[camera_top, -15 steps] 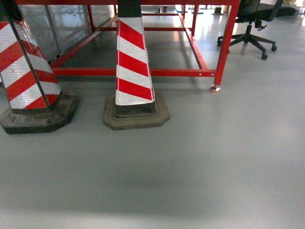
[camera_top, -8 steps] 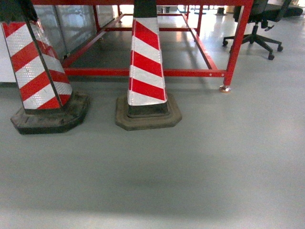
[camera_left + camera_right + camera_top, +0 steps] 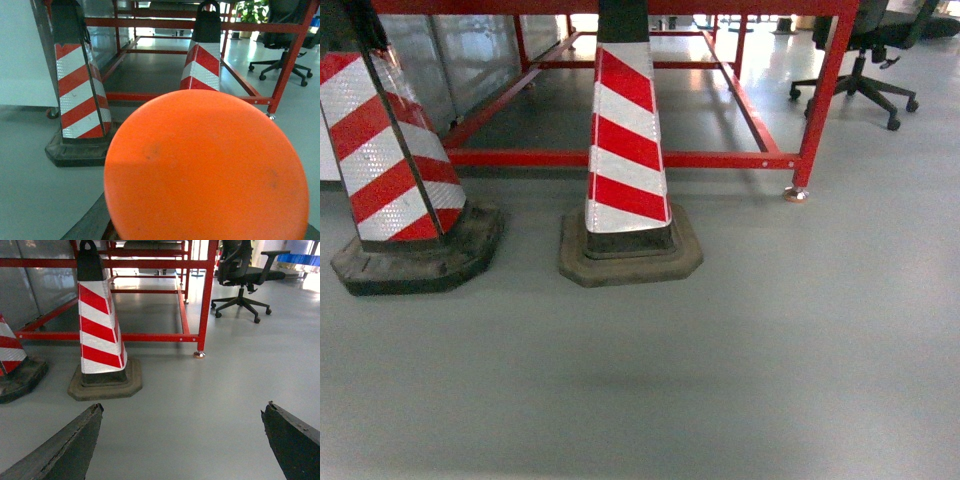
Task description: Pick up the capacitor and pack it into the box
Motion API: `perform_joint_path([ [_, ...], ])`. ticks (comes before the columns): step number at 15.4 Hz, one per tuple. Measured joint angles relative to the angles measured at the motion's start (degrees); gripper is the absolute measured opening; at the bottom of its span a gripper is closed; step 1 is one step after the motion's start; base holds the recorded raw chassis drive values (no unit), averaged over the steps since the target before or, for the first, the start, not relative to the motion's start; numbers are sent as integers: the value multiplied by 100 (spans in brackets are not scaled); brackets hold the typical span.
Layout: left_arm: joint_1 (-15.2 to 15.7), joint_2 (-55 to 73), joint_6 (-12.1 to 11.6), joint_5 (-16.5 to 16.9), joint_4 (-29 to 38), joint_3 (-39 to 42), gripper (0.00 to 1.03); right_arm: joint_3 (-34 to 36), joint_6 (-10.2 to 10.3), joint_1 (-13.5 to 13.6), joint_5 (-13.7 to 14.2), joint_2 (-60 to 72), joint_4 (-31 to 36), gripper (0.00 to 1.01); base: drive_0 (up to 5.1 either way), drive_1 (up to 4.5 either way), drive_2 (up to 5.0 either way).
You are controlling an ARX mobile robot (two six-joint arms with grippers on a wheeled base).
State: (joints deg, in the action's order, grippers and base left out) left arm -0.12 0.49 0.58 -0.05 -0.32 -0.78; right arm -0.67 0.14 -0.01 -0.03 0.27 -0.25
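While only the capacitor of the task shows in any view, the step in hand looks like travel: the base seems to be on its way to wherever the box is kept, with the capacitor already in the left gripper, and the box cannot be seen, so its place cannot be told

Largest in sight is the grey floor [image 3: 740,370], and standing on it the red frame [image 3: 620,158] of a table or rack, which serves as the landmark. Beyond the frame's right leg is a black office chair [image 3: 865,60]. Just in front of the frame's lower rail stands a red and white striped cone [image 3: 625,150] on a dark base, and to that cone's left, also in front of the frame, a second cone [image 3: 390,170].

An orange disc [image 3: 205,170] fills the left wrist view and hides that arm's fingers, but the left gripper is closed on it. The right gripper [image 3: 182,440] is spread wide with nothing between its two dark fingers [image 3: 65,445], only floor.

Judged from this, the next move calls for steering clear of the cones and the frame's leg and finding the work surface before any reach
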Motion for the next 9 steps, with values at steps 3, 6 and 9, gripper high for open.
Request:
perform_joint_path([
  [3,0,0,2,0,-13,0,44,0,0,0,0,0,-7,98,2,397,-394],
  [6,0,0,2,2,-2,0,44,0,0,0,2,0,-2,98,6,401,-389],
  [9,0,0,0,0,-2,0,44,0,0,0,2,0,-9,98,-5,390,-401],
])
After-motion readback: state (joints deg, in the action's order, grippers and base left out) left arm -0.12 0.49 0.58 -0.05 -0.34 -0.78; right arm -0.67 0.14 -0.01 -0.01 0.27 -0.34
